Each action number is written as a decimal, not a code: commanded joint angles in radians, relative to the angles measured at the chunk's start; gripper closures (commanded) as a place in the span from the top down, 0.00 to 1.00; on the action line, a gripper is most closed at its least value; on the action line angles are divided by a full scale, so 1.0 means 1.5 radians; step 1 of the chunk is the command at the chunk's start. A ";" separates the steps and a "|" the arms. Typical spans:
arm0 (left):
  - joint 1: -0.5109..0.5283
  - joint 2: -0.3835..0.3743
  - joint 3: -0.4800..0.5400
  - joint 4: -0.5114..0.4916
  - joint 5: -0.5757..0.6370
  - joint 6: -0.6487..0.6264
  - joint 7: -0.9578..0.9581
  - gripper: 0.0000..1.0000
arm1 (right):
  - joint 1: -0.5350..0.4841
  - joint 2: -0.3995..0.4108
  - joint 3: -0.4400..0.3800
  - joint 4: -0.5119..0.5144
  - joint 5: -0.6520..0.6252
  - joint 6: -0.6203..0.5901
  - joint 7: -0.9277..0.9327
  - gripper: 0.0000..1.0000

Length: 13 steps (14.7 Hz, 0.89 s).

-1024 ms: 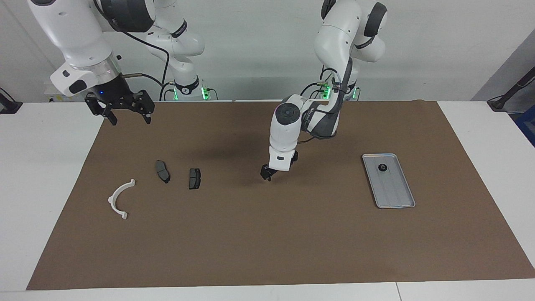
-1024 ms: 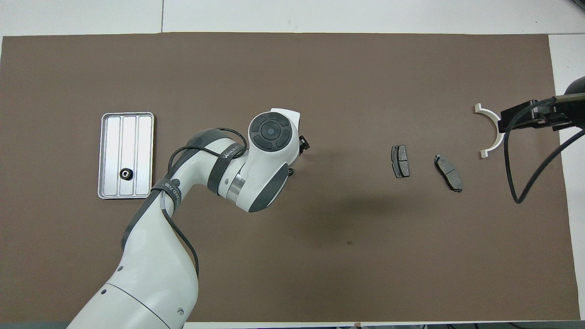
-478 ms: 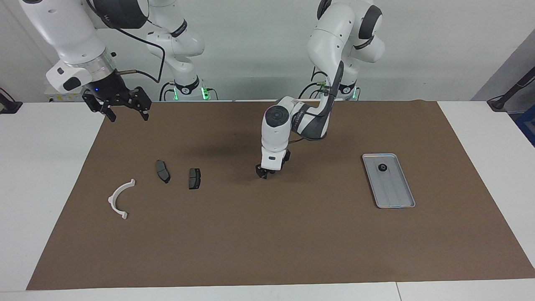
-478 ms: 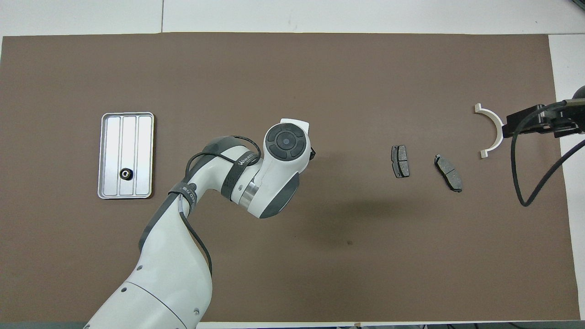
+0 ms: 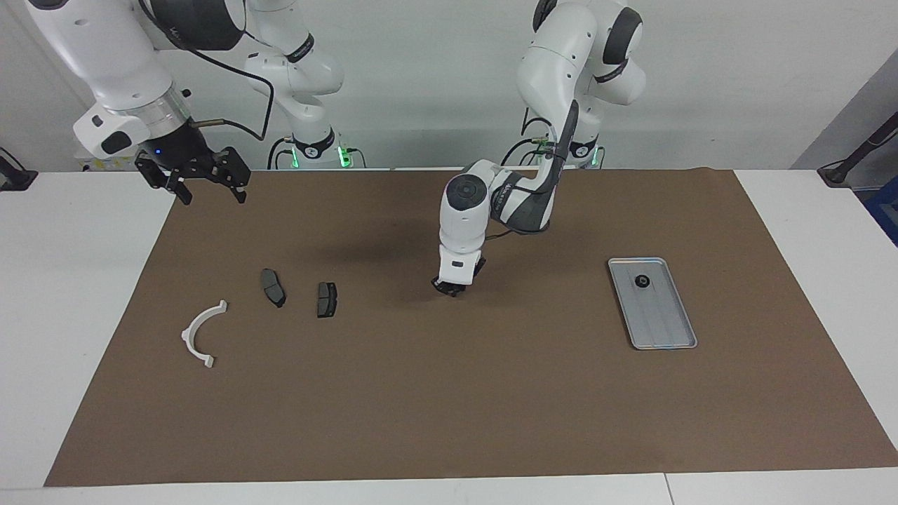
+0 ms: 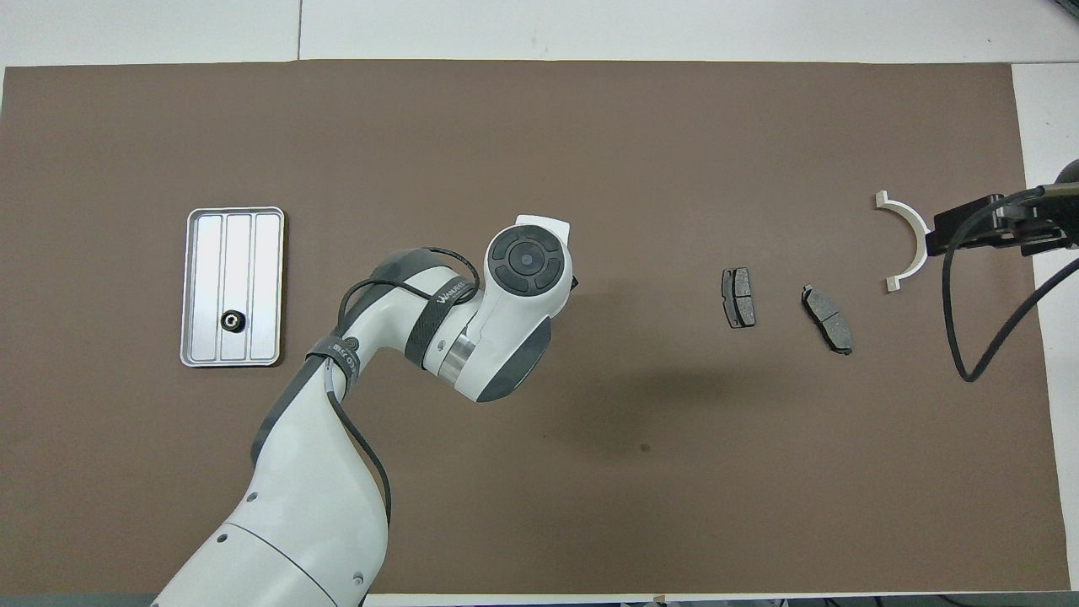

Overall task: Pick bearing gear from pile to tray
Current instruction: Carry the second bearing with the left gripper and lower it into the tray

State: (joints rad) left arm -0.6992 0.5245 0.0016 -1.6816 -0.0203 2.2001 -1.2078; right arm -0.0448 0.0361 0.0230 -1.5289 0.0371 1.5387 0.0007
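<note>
Left gripper (image 5: 451, 289) stands low at the brown mat (image 5: 449, 407), wrist vertical. Its state cannot be told, and the arm hides anything beneath it in the overhead view.

From this gripper, the tray (image 5: 684, 330) lies toward the left arm's end of the table with bare mat between them. Its long axis runs from nearer to farther from the robots. One bearing gear (image 5: 642, 281) already rests in the tray's nearer half.

The pile lies the other way, toward the right arm's end: two dark plates (image 5: 326, 299) (image 5: 273, 287), then a white bracket (image 5: 188, 331). No loose gear shows among them.

The left arm is judged the nearer to the tray, and its path there is open.

Right gripper (image 5: 205, 181) waits with fingers spread, raised over the mat's edge.
</note>
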 commanded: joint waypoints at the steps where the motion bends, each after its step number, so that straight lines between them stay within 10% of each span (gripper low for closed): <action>1: 0.053 -0.057 0.005 -0.043 0.020 -0.035 0.045 0.00 | -0.005 -0.014 0.003 -0.017 0.014 0.001 0.004 0.98; 5: 0.162 -0.142 0.005 -0.094 0.019 -0.068 0.217 0.00 | -0.006 -0.014 0.002 -0.018 0.012 -0.002 0.003 0.98; 13: 0.408 -0.156 0.005 -0.113 0.019 -0.045 0.679 0.00 | -0.014 -0.020 0.000 -0.030 -0.035 -0.006 0.001 0.98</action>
State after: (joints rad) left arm -0.1463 0.3112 0.0246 -1.8180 -0.0044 2.1043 -0.3039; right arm -0.0557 0.0333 0.0154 -1.5442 -0.0004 1.5339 0.0007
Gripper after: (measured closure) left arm 0.762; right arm 0.000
